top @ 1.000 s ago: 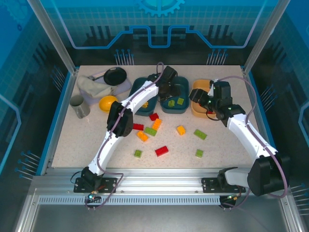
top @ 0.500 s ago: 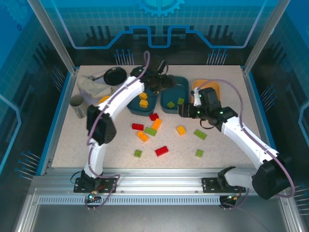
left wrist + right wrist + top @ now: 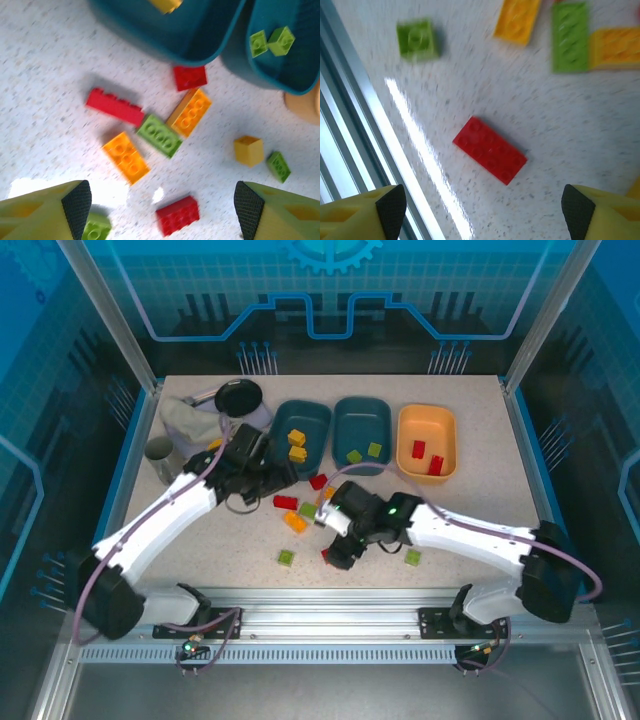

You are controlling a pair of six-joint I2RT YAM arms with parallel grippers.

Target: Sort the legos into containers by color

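Speckled pale table [image 3: 470, 490] inside blue-panelled enclosure [image 3: 330, 300].
Left gripper [image 3: 162, 210] and right gripper [image 3: 480, 210] spread wide, empty, above loose legos [image 3: 295, 521] mid-table; others lie colour-sorted in three containers [image 3: 360, 425] behind.

Blur smears the green lego [image 3: 417, 39], perhaps square

Left hand [image 3: 161, 207]: jaws wide apart, nothing held, arm extended forward. Right hand [image 3: 482, 206]: jaws wide apart, arm stretched leftward, low.
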